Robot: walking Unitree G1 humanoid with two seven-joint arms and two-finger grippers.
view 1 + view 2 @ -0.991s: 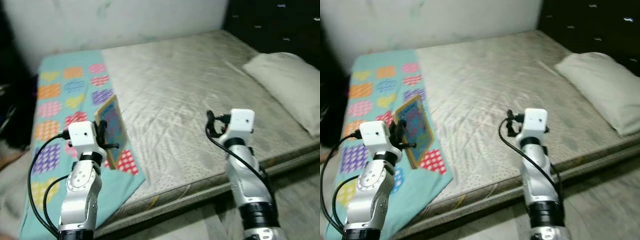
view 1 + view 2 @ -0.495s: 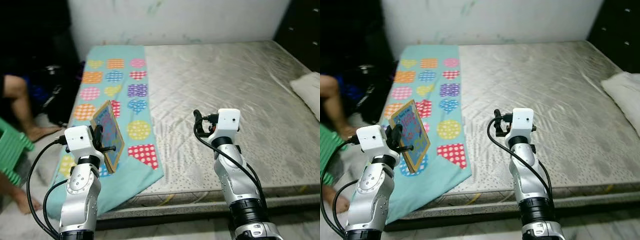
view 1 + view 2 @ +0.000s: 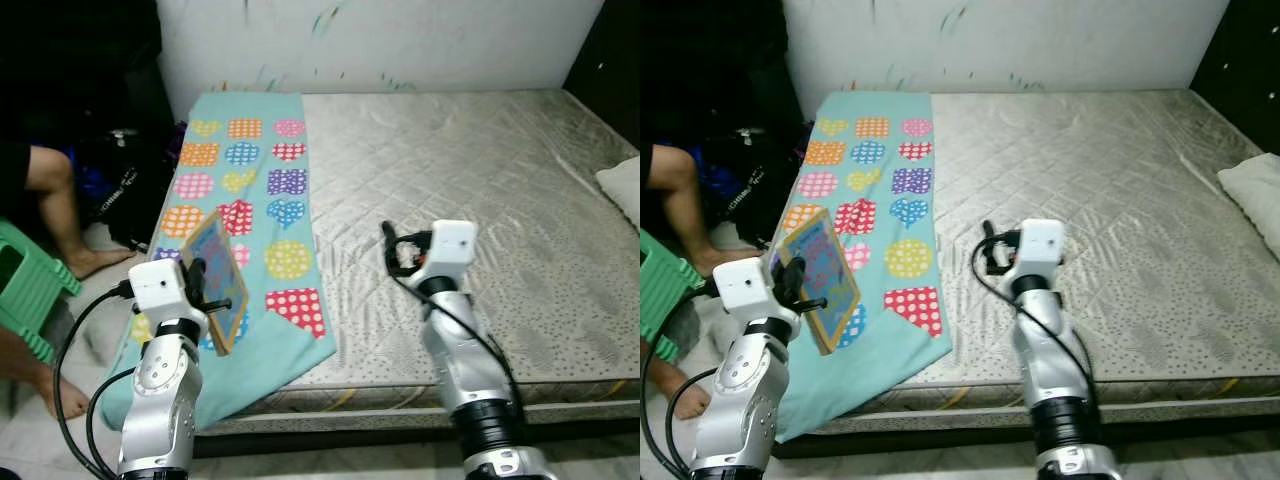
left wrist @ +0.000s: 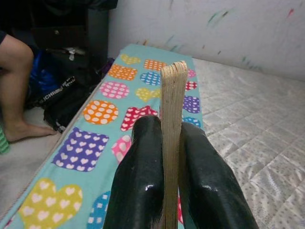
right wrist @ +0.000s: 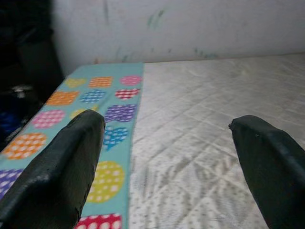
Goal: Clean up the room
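Left gripper (image 4: pixel 164 176) holds a wood-framed board on edge over the bed's near corner.
Its fingers (image 4: pixel 140 181) pinch the colourful board (image 3: pixel 218 279) upright above the patterned teal blanket (image 3: pixel 245 190) at 8 o'clock. The right gripper (image 5: pixel 167 157) hovers with fingers spread wide and empty over the bare grey mattress (image 3: pixel 480 170) at centre. A pillow (image 3: pixel 1252 195) lies at 3 o'clock; a person's leg (image 3: pixel 55 215) and green stool (image 3: pixel 25 290) sit at 9 o'clock.

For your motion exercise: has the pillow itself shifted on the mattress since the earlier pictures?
Cannot tell. The pillow sits nearer the picture's right edge, but the mattress slid with it; the camera turned.
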